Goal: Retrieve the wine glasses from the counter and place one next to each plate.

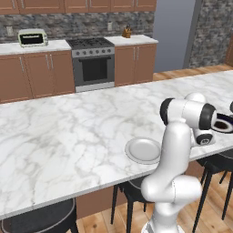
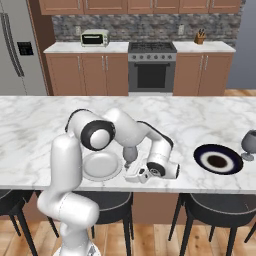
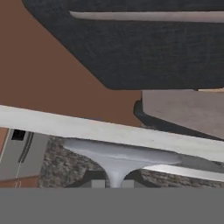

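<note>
Because the wine glass (image 2: 130, 154) already stands upright at the near edge of the marble island (image 2: 45, 125), just right of the light plate (image 2: 102, 166) in the lower middle of the right base view, the coming move seems to turn on how the gripper (image 2: 135, 170) lies to its stem. The hand reaches in level from the right and low, so the glass's long axis runs straight up across the fingers, with the bowl above them and the foot at or just over the marble. In the hand view the flat round foot (image 3: 118, 153) spreads across the lower middle of the frame and the thin stem runs from it to the bottom centre, which is where the fingertips sit. The fingers are drawn almost together, and they appear clamped on that stem rather than on the bowl. Whether the foot bears fully on the top cannot be told. Far to the right, the dark plate (image 2: 218, 159) has a second wine glass (image 2: 248, 142) just beside it at the frame's right edge. The left base view shows the light plate (image 1: 143, 150) just left of the arm.
</note>
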